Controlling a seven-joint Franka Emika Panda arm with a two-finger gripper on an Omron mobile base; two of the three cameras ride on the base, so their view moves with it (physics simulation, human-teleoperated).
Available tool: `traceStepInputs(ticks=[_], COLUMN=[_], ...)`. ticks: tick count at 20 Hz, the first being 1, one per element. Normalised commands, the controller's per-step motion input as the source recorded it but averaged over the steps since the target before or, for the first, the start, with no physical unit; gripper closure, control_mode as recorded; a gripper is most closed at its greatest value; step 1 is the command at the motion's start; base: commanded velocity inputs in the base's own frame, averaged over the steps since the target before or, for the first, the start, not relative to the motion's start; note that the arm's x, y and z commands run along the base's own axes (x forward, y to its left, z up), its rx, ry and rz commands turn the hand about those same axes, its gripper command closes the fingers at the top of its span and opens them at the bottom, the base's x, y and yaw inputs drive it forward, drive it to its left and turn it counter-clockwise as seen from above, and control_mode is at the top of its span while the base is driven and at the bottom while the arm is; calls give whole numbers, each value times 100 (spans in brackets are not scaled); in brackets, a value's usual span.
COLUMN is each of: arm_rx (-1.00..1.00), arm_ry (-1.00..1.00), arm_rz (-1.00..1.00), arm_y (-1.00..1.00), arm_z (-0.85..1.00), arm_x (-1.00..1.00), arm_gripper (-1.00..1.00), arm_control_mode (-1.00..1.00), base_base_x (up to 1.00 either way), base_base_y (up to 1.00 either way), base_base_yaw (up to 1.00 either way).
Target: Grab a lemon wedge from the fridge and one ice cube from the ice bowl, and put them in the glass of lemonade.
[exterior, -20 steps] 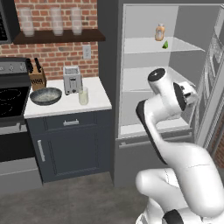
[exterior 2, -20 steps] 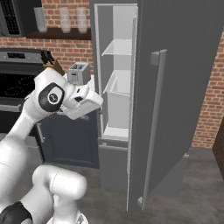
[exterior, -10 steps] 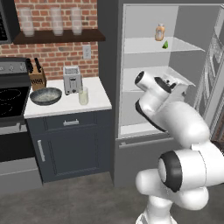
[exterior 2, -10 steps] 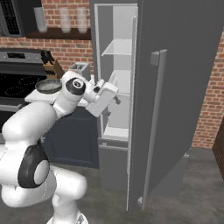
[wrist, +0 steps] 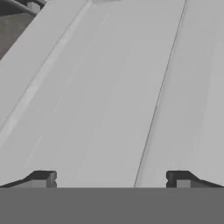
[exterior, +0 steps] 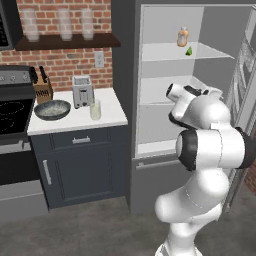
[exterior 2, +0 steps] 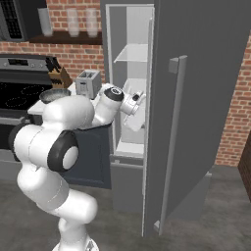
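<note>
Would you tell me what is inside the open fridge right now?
On the fridge's top shelf stand an orange bottle and the lemon wedge. The arm hides parts of the lower shelves.

A: Walls noted — red brick wall (exterior: 65, 62), dark wooden shelf (exterior: 67, 41) mounted on it.
B: Below the shelf: white countertop (exterior: 75, 117) over dark blue cabinet (exterior: 82, 165); grey floor (exterior: 75, 227) beneath.
</note>
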Motion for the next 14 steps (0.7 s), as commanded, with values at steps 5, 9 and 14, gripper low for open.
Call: traceStepInputs(ticks=[5,9,14], arm_rx=[0,0,1], arm_ry=[2,0,-11], arm_rz=[-5,-10,-8], arm_y=[-100,-100,-67], arm_z=[-19,-5,2], arm_x=[-41,-59,-83], arm_gripper=[-100,-100,-100], arm_control_mode=[-100,-100,-100], base_base_x=[0,0,0], base_base_y=[0,0,0], base_base_yaw=[0,0,0])
